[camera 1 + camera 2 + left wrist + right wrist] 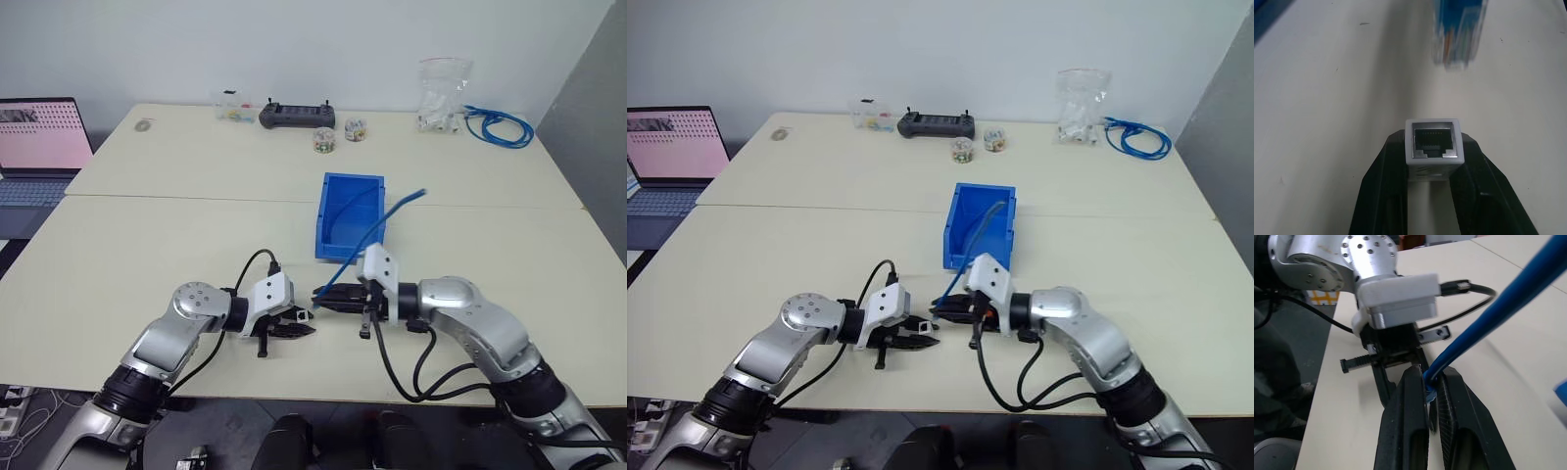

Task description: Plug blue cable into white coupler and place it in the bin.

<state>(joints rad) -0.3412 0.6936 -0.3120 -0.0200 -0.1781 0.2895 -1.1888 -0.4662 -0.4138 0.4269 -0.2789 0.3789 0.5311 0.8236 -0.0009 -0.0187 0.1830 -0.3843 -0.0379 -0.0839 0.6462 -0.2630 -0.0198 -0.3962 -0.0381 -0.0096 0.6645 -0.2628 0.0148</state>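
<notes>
Even bright light; soft shadows on table; wrist views blurred.

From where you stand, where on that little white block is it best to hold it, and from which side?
By its two flat side walls, from behind, as the left end effector does now. The white coupler is boxy, so flat fingers seat squarely on it, and coming from the rear leaves its dark socket facing the blue cable plug, unblocked.

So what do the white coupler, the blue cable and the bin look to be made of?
White coupler: glossy moulded plastic, apparently with a metal-lined socket, judging by the shiny frame around the dark opening. Blue cable: smooth rubbery or vinyl jacket, bending without kinking. Bin: rigid blue plastic, likely moulded, with plain, even walls.
</notes>
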